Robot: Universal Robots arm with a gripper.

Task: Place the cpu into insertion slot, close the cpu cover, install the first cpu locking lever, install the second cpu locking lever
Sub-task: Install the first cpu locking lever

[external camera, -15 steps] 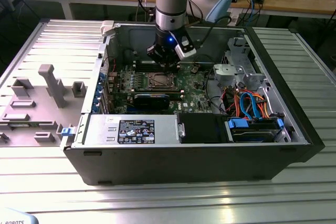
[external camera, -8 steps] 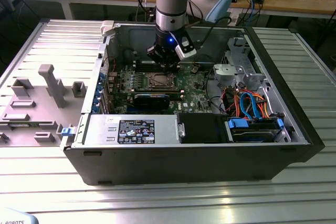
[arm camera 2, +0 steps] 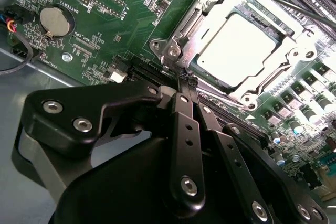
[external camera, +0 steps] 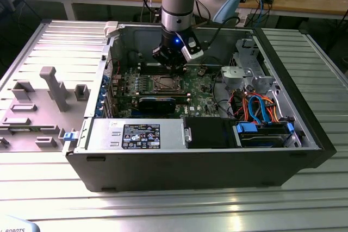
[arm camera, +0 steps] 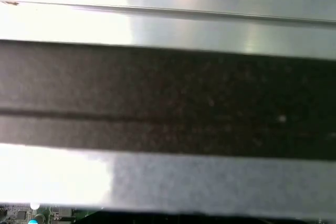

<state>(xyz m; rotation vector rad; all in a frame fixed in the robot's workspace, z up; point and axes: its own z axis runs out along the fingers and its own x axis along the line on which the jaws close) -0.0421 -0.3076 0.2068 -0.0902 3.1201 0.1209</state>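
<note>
The jaws are pressed together, empty, the gripper (arm camera 2: 185, 81) tipped against the corner of the insertion slot (arm camera 2: 239, 45) on the motherboard (arm camera 2: 105, 24). The cpu cover (arm camera 2: 286, 61) lies shut over the seated cpu (arm camera 2: 236, 43). Judging by this, lever installation is in hand; it calls for a steady downward push.

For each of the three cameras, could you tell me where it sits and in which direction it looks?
Exterior view: off the arm, above and in front of the open computer case, looking down into it; the arm and end effector show over the motherboard.
Second wrist view: on the wrist, looking along the shut fingers at the cpu under its cover.
First wrist view: on the wrist, facing a dark band between bright metal; a strip of green board shows.
Shared: exterior and second wrist views both show the socket and end effector.
</note>
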